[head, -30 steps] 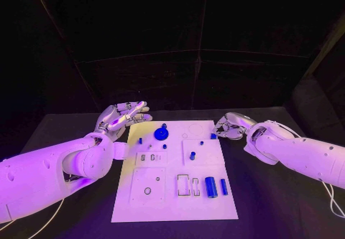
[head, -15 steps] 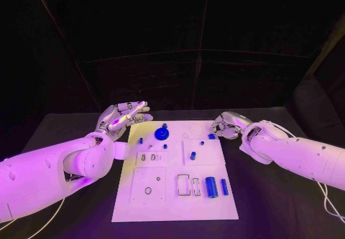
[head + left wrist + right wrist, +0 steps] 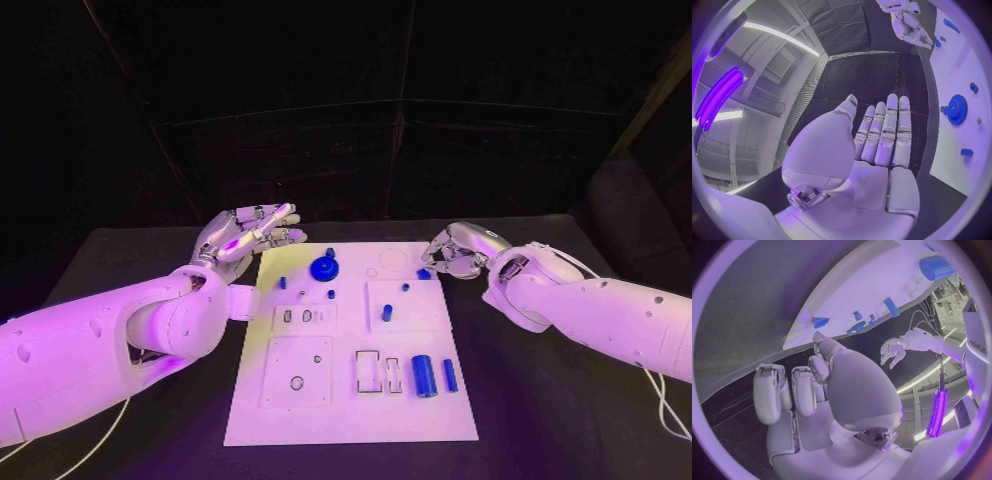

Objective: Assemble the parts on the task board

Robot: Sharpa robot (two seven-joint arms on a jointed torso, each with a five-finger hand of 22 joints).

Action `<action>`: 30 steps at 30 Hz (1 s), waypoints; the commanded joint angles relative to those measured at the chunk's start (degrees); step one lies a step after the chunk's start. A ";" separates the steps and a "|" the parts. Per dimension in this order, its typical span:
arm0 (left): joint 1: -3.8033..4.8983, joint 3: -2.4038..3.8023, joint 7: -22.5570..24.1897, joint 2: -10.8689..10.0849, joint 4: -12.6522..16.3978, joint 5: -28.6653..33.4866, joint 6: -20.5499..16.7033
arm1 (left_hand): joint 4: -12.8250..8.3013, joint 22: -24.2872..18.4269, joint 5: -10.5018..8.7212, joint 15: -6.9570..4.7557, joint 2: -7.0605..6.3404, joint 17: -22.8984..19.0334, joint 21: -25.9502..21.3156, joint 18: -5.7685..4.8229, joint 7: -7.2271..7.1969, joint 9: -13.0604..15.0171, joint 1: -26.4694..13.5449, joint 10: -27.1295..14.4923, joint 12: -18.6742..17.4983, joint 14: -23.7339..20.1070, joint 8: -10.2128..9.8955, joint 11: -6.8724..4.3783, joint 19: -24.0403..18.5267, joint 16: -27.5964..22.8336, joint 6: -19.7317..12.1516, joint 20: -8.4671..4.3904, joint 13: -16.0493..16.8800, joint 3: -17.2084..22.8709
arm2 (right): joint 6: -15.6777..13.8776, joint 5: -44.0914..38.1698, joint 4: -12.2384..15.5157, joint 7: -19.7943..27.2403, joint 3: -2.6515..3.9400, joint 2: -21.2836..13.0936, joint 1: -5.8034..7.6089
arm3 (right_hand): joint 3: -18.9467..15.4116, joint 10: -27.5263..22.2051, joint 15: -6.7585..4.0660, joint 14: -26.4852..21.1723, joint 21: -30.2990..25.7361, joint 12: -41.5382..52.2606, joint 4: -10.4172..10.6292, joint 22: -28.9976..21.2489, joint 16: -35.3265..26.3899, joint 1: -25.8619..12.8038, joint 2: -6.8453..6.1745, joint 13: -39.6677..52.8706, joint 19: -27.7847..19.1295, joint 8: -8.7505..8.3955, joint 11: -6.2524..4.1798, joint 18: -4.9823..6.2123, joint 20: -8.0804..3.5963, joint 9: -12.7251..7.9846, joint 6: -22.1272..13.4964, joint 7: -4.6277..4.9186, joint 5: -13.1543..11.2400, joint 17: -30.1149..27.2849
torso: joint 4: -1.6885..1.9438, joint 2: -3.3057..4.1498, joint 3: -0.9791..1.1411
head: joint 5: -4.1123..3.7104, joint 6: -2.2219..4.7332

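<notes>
The white task board (image 3: 340, 410) lies in the middle of the table. On it are a blue gear (image 3: 325, 268), several small blue pegs, a blue cylinder (image 3: 423, 375) and a blue bar (image 3: 449, 374). My left hand (image 3: 253, 232) hovers beyond the board's far left corner, palm flat and fingers straight and apart, holding nothing (image 3: 879, 145). My right hand (image 3: 456, 252) is at the far right corner with its fingers curled in and nothing in them (image 3: 811, 390). Its thumb reaches close to a small blue block (image 3: 821, 322) on the board's edge (image 3: 426, 273).
The black table (image 3: 562, 400) surrounds the board on all sides. Both white forearms lie low along the board's left and right sides. Recessed slots and holes mark the board's near half.
My right hand has crept slightly left and farther, closer to the small blue block at the board's far right corner. The left hand and the other parts have stayed put, but that block has shifted slightly left.
</notes>
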 commanded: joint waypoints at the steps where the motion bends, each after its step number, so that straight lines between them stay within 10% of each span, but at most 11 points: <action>1: 0.07 0.04 0.18 -0.12 0.10 -0.29 0.78 | -0.31 -0.07 -0.19 -0.16 -0.18 0.07 -0.26 0.89 0.12 -0.07 0.54 0.39 -0.28 0.03 -0.32 0.11 0.42 -0.21 0.39 0.15 -0.06 -0.03 | -1.77 -0.49 1.92 -2.58 0.04 -1.24 0.10 | -0.01 -0.10 -0.09 4.65 0.18 -0.45 0.32 8.71 0.15 -0.73 -0.19 -0.14 0.78 -0.45 0.10 -0.64 -0.14 -0.16 -0.69 0.03 -0.21 7.53 | -0.03 -0.05 -0.05 | -0.15 -0.01; 12: 0.07 0.04 0.10 -0.21 0.22 -0.29 0.83 | -0.33 -0.07 -0.20 -0.16 -0.17 0.07 -0.27 0.89 0.12 -0.07 0.55 0.39 -0.29 0.03 -0.33 0.11 0.42 -0.23 0.39 0.15 -0.07 -0.03 | 2.73 -1.39 5.77 -6.93 0.03 -3.44 0.10 | -0.80 -0.60 0.08 4.58 0.11 -1.11 0.88 8.64 -0.04 -2.30 -1.61 -0.62 0.73 -1.09 0.31 -0.62 0.01 -0.38 -1.77 0.26 -4.44 7.23 | -0.02 0.00 0.00 | -0.38 -0.01; 30: 0.07 0.04 0.02 -0.17 0.15 -0.29 0.83 | -0.36 -0.09 -0.21 -0.15 -0.16 0.07 -0.30 0.88 0.14 -0.08 0.55 0.38 -0.32 0.02 -0.35 0.12 0.42 -0.27 0.38 0.14 -0.07 -0.03 | 3.96 -2.88 4.72 -9.21 0.02 -1.82 0.10 | -0.71 -0.36 0.07 4.61 0.12 -0.84 0.89 8.71 -0.01 -2.07 -1.51 -0.28 0.79 -0.95 0.25 -0.63 0.05 -0.28 -1.52 0.15 -5.09 7.34 | -0.01 0.01 0.01 | -0.18 -0.27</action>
